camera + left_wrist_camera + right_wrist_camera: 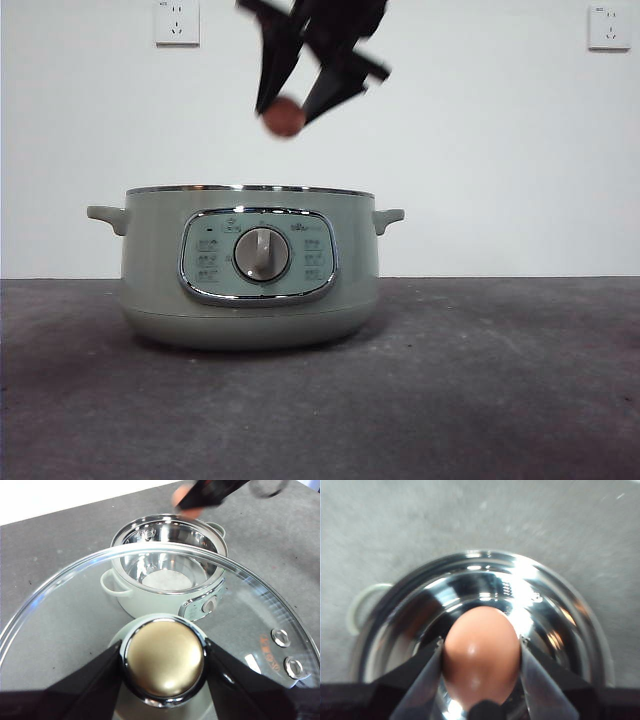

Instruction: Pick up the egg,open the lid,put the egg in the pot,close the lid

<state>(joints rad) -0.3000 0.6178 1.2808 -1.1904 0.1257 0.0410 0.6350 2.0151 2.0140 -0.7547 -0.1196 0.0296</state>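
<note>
The pale green pot [250, 268] stands open on the dark table, its steel inside bare in the left wrist view [167, 560] and the right wrist view [485, 595]. My right gripper [290, 112] is shut on the reddish-brown egg [284, 117] and holds it above the pot's opening; the egg sits in the middle of the right wrist view [481, 652]. My left gripper [164, 662] is shut on the knob [164, 661] of the glass lid [75, 605], held up and away from the pot. The lid is out of the front view.
Two wall sockets [177, 22] [609, 27] sit high on the white wall behind. The pot's side handles [108, 217] [388, 218] stick out left and right. The dark table top [500, 380] stretches around the pot.
</note>
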